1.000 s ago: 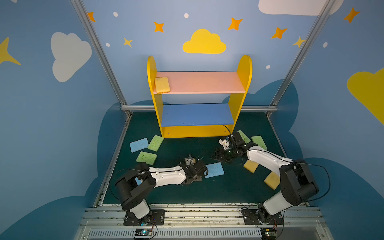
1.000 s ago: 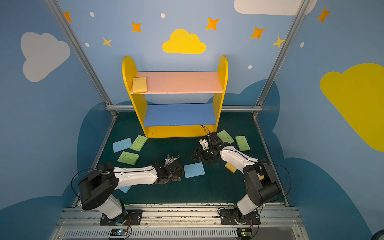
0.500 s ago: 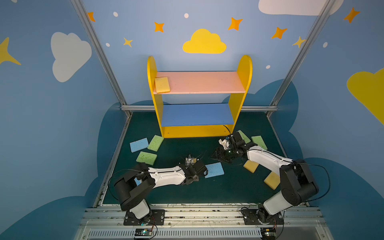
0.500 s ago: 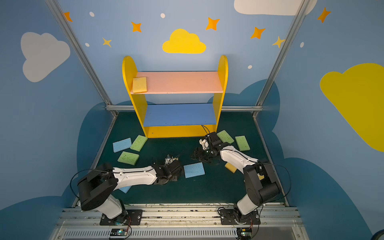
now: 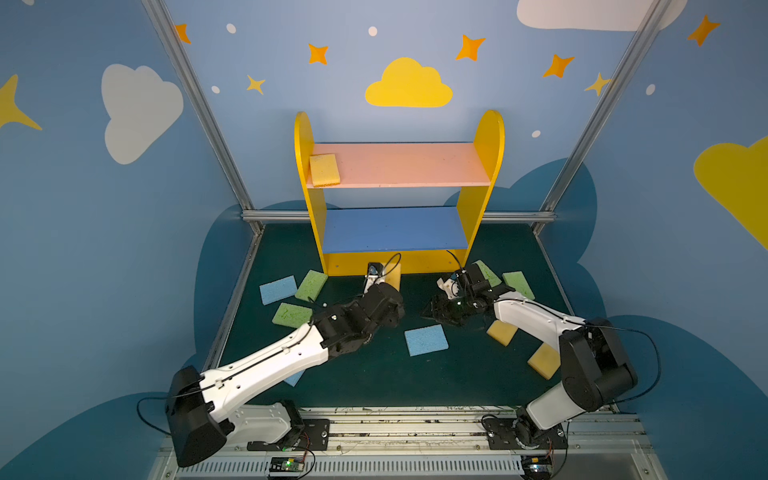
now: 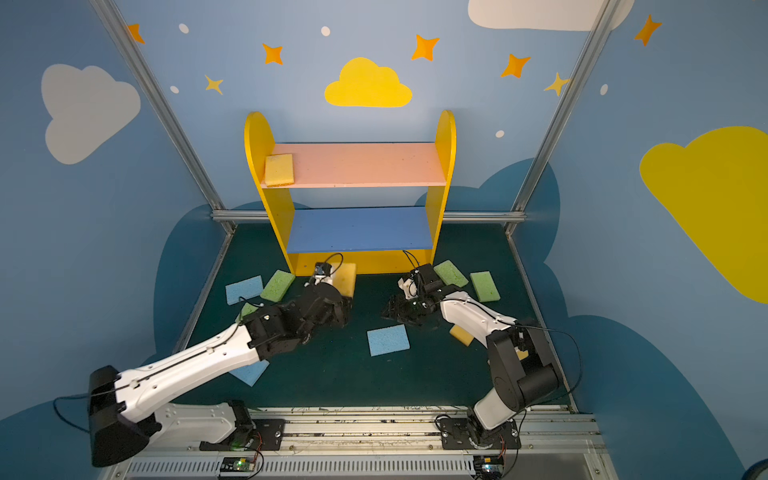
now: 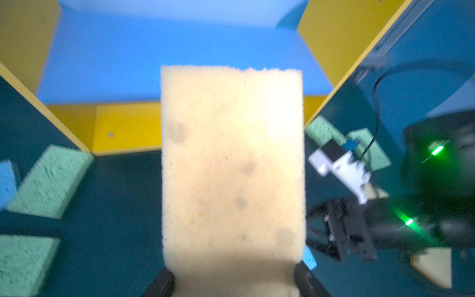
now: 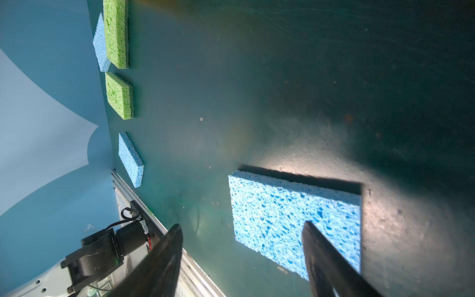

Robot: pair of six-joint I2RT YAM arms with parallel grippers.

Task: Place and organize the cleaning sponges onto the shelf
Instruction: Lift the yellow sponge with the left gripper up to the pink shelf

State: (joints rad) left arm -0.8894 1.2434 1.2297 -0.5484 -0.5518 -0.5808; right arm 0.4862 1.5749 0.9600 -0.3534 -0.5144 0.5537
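My left gripper is shut on a yellow sponge, which stands upright in front of the shelf's yellow base. Both top views show this held sponge just before the shelf. Another yellow sponge lies at the left end of the pink board. The blue board is bare. My right gripper is open, low over the floor, beside a blue sponge that it does not touch.
On the dark green floor lie green sponges and a blue one at the left. Two green sponges and two yellow ones lie at the right. Another blue sponge shows under my left arm.
My left gripper closed on the yellow sponge, lifted it off the floor and carried it towards the shelf. The right arm has barely moved.
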